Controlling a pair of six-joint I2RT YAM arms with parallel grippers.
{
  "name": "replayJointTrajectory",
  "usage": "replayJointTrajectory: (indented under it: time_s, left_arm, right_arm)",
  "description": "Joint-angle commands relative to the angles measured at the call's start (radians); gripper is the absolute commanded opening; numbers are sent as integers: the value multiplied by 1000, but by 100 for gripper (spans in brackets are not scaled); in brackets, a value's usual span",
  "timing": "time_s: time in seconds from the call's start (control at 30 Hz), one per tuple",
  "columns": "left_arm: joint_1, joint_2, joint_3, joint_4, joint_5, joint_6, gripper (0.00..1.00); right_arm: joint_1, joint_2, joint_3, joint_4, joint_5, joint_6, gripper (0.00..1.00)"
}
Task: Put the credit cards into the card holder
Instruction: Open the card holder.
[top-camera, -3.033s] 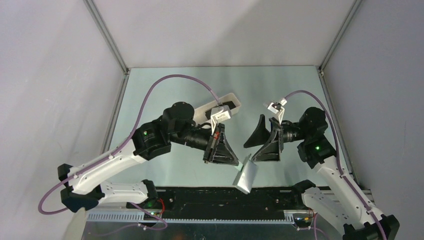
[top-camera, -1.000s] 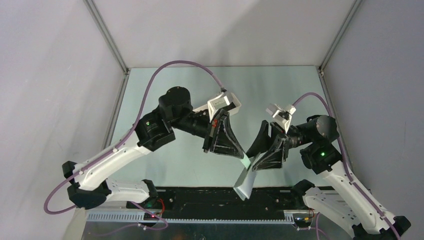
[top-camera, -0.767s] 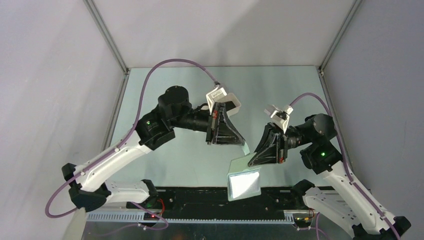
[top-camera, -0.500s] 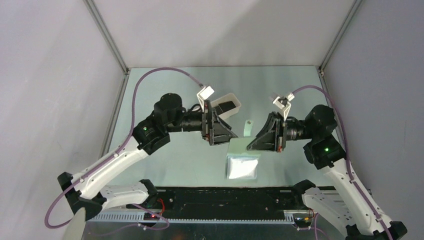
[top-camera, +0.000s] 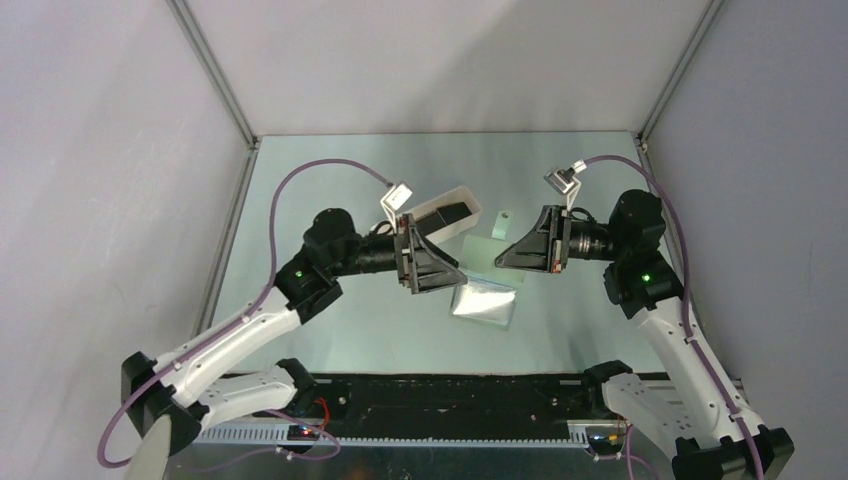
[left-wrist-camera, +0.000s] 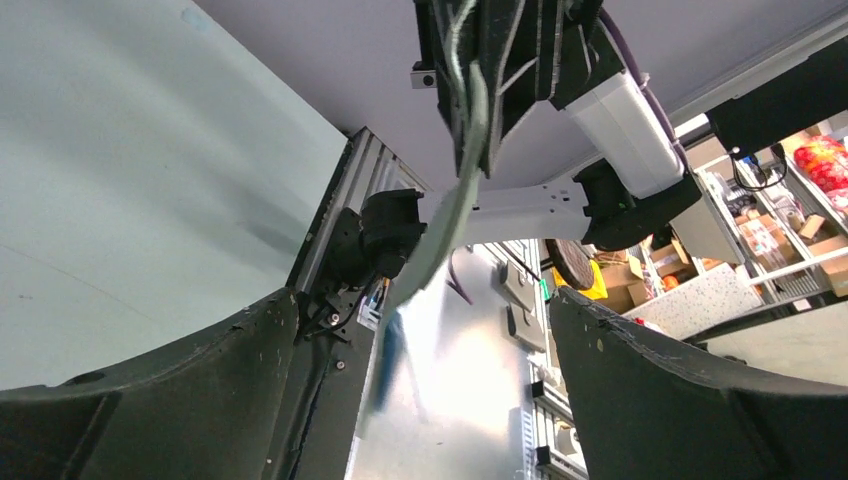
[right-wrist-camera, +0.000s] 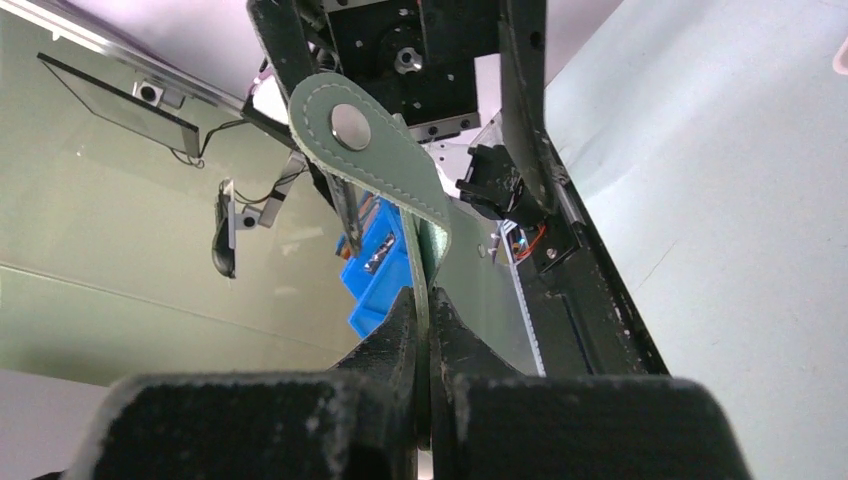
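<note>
While tight in the right hand (right-wrist-camera: 424, 310), the grey-green card holder (right-wrist-camera: 400, 165)

Top camera looks down from behind; both close-up wrist cameras seemingly share the card holder (right-wrist-camera: 365, 140)

Your card holder (top-camera: 482, 250) is unfolded; a dark credit card (top-camera: 456, 214) lies in the white tray (top-camera: 447, 195).
You see the grey-green holder pinched by one edge in the right gripper (top-camera: 503, 260), its snap tab (right-wrist-camera: 352, 127) sticking out past the fingers and its other leaf drooping, shiny, toward you.
</note>
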Motion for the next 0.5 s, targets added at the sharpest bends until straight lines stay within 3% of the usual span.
replayJointTrajectory:
  time_s: [0.0, 0.13, 0.2, 0.27, 0.3, 0.33, 0.37, 0.4, 0.43, 0.47]
  left_arm:
    - [-16, 71, 36, 96, 49, -18, 98]
    - [-27, 120, 33, 101, 30, -12, 93]
    - [-31, 134, 31, 112, 29, -16, 84]
    - [-51, 145, 32, 146, 38, -33, 65]
    - [-58, 152, 37, 172, 42, -41, 46]
    - [-73, 155, 40, 185, 51, -59, 37]
    - [-79, 161, 42, 211, 56, -69, 19]
    - [-88, 163, 42, 225, 66, -93, 12]
    - [-91, 165, 38, 245, 67, -107, 3]
    - [-90, 164, 34, 253, 54, -133, 2]
  right_arm:
    - [-1, -5, 38, 6, 15, 44, 0]
    - [0, 3, 38, 39, 2, 67, 0]
    - [-2, 8, 37, 32, 2, 67, 0]
    - [-2, 18, 37, 12, 12, 55, 0]
    - [-2, 21, 38, -12, 26, 39, 0]
    - [-2, 29, 37, -27, 35, 29, 0]
    - [-7, 32, 39, -70, 68, 2, 0]
    - [-10, 36, 40, -98, 89, -16, 1]
    - [-13, 38, 45, -163, 132, -61, 20]
    - [-15, 39, 48, -192, 151, -87, 33]
